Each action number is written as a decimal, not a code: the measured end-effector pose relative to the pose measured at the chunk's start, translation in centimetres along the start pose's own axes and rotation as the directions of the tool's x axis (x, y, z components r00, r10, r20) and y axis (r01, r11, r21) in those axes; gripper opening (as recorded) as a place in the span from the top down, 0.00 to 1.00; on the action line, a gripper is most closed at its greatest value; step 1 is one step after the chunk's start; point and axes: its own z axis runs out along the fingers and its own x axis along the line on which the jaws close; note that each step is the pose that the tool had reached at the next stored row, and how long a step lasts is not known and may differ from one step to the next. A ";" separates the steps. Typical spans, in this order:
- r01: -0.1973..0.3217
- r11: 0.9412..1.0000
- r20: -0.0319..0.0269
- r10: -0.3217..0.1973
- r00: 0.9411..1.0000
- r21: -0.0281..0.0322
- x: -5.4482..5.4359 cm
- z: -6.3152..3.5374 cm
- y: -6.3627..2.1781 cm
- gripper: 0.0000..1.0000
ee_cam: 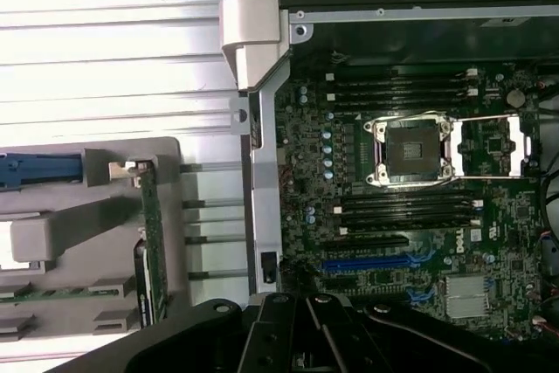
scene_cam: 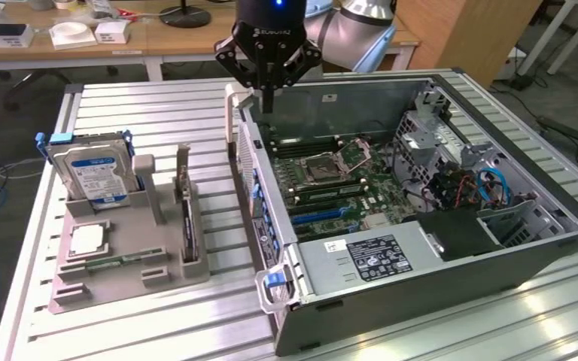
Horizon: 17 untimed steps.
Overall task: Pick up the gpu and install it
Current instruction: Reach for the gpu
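Nearest you, the slatted tabletop (scene_cam: 148,323) carries an open computer case (scene_cam: 420,293), whose near end lies well forward of the tool (scene_cam: 266,104). Beside the case, well apart from the tool and lower than it, sits a grey holder (scene_cam: 98,284). The gpu (scene_cam: 189,229) stands on edge in the holder's slot closest to the case. It is a thin dark card, and nothing is touching it. A hard drive (scene_cam: 93,177) stands upright in the same holder, on the side of the gpu away from the tool. Inside the case, below the tool and toward the camera from it, the motherboard (scene_cam: 345,184) lies exposed. Its blue slot (scene_cam: 319,216) looks empty, with no card seated in it. Farthest back, the tool hangs over the case's rear edge, its fingers pressed together with nothing between them. Your task reads as barely begun: the gpu is not yet picked up, so both the lift and the install remain.
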 end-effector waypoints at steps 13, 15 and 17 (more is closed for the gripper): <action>0.000 1.000 0.000 0.000 1.000 0.000 1.6 -0.04 -0.12 0.90; 0.000 1.000 0.000 0.000 1.000 0.000 1.9 -0.05 -0.14 0.90; 0.000 1.000 0.000 0.000 1.000 0.000 2.1 -0.06 -0.16 0.90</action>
